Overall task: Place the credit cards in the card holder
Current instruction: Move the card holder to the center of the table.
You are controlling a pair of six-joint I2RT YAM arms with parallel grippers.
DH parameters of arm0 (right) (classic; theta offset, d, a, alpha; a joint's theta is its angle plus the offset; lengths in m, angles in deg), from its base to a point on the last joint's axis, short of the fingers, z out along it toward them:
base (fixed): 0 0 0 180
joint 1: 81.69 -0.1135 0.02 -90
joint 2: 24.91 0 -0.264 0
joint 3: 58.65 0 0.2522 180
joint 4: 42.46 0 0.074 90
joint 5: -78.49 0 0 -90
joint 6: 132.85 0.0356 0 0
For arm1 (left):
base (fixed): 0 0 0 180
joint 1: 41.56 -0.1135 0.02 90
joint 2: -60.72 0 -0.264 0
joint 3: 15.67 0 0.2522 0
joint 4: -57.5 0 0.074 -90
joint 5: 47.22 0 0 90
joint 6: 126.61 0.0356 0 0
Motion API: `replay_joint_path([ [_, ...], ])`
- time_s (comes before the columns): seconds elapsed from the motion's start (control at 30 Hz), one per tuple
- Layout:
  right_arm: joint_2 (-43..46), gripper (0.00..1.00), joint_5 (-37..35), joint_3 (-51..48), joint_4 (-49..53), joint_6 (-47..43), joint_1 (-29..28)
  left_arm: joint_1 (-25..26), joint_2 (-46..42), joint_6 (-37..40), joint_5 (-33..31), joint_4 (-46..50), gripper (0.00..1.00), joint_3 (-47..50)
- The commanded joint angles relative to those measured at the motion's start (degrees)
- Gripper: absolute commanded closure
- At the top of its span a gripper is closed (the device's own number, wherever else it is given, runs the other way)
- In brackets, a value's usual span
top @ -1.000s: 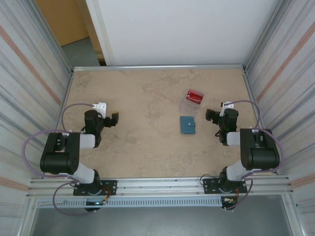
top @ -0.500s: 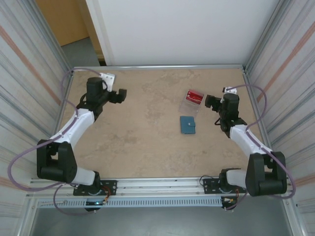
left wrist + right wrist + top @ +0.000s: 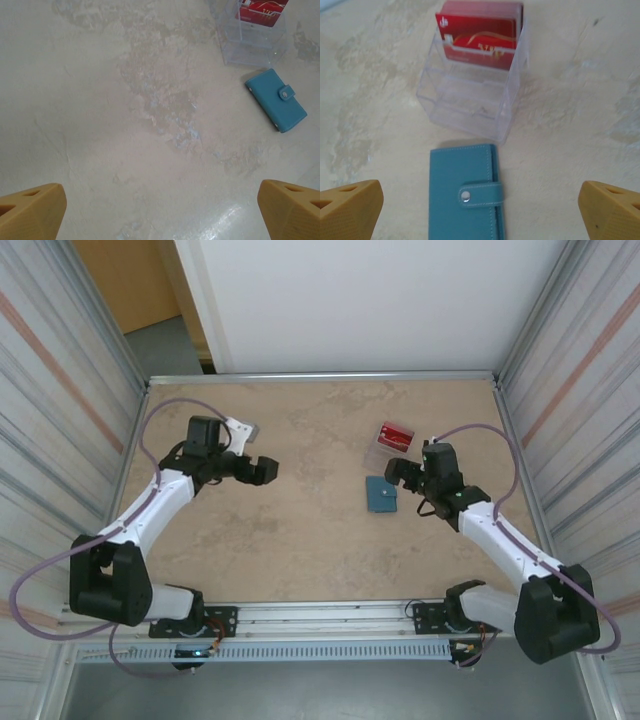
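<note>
From above, my left gripper hangs over the bare left half of the table, and my right gripper sits just beside the card holder, a small teal wallet lying flat and closed right of centre. Just beyond it is a clear case with the red credit cards at its far end; how many I cannot tell at this size. My left wrist camera shows two orange fingertips far apart over empty tabletop, with the wallet and case well off at upper right. My right wrist camera shows my fingertips wide apart and holding nothing. The snapped-shut wallet lies between them, and the cards stand upright in the case.
</note>
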Motion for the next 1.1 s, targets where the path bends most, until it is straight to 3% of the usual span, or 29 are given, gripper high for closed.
replay_joint_path([
  [0.0, -3.24, 0.03, 4.84, -0.84, -1.85, 3.53, -0.14, -0.73, -0.39, -3.49, 4.39, -2.47, 0.01, 0.57],
  [0.47, -18.5, 0.13, 10.73, 1.89, -7.39, 7.66, -1.12, -3.13, 0.23, -12.59, 5.5, -5.96, 0.01, 2.71],
  [0.8, -26.53, 0.15, 9.53, 5.76, -10.82, 10.38, -9.29, -3.14, 0.79, -16.59, 7.82, -8.52, 0.07, 3.97],
  [1.07, -36.39, 0.21, 12.02, 15.56, -11.59, 11.09, -16.01, -1.37, 2.6, -20.68, 7.83, -10.36, 0.19, 4.47],
])
